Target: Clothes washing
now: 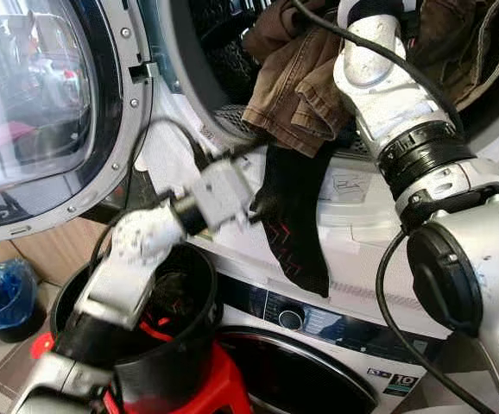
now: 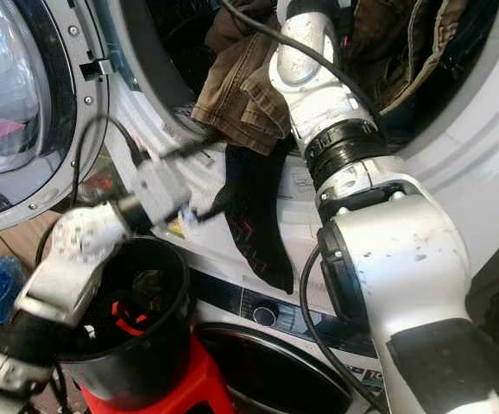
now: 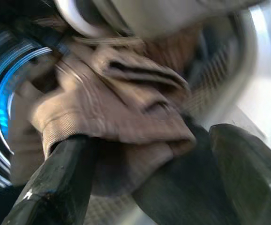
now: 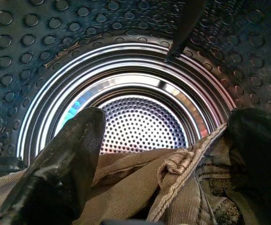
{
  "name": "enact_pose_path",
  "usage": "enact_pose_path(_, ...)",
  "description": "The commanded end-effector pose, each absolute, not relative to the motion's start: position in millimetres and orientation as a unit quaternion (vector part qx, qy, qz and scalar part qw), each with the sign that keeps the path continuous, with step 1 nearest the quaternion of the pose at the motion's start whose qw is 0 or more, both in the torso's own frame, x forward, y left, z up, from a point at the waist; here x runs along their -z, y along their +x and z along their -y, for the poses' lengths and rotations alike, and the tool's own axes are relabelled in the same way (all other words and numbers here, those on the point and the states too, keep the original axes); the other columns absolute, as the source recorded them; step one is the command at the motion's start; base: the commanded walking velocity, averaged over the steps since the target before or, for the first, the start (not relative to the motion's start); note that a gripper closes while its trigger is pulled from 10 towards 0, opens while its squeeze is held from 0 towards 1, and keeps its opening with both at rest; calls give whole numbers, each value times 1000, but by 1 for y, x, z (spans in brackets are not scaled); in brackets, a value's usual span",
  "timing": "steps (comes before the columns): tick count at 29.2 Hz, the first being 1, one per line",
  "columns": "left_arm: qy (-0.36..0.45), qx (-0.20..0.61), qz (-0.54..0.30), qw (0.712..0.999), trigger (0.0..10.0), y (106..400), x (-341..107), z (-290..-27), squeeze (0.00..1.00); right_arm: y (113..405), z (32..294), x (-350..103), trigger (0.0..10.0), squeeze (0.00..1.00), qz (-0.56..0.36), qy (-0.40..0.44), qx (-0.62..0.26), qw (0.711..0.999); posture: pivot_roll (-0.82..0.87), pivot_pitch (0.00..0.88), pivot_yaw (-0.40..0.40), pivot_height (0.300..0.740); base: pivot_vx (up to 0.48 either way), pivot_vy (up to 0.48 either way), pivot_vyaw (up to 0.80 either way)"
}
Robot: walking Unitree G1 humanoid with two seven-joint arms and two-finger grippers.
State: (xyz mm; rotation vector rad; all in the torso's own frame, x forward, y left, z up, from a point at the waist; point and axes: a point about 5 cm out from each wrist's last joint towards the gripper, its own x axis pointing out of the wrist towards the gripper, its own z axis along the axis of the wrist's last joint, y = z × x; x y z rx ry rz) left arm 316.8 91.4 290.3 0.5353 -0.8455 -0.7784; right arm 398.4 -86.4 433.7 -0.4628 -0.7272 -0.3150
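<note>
Brown trousers (image 1: 297, 78) spill out of the washer's open mouth, and a black sock with red marks (image 1: 297, 224) hangs down over the white rim below them. My left gripper (image 1: 256, 181) is open at the left edge of the sock, just under the trousers' hem. In the left wrist view its fingers (image 3: 70, 178) straddle the brown cloth (image 3: 112, 108) and the dark sock. My right arm (image 1: 388, 86) reaches up into the drum. In the right wrist view the right gripper (image 4: 163, 164) is open over the trousers (image 4: 126, 187), facing the perforated drum back (image 4: 142, 124).
The round glass door (image 1: 34, 112) stands open at the left. Below my left arm is a black bucket (image 1: 193, 345) with dark and red items, on a red stool (image 1: 224, 388). A second machine's panel (image 1: 318, 319) sits below. A blue bag (image 1: 3, 297) lies on the floor.
</note>
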Motion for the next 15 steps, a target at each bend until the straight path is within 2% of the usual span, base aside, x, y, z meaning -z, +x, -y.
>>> enact_pose_path(1,234,357,414,804,10000,320,-298,-94,0,399,96,-433,10000,0,351,-210,167,897,78,0,98,740,0,0,0)
enact_pose_path(15,267,328,419,804,10000,348,-308,-96,0,397,113,-438,10000,0,368,-138,135,910,21,1,111,740,0,0,0)
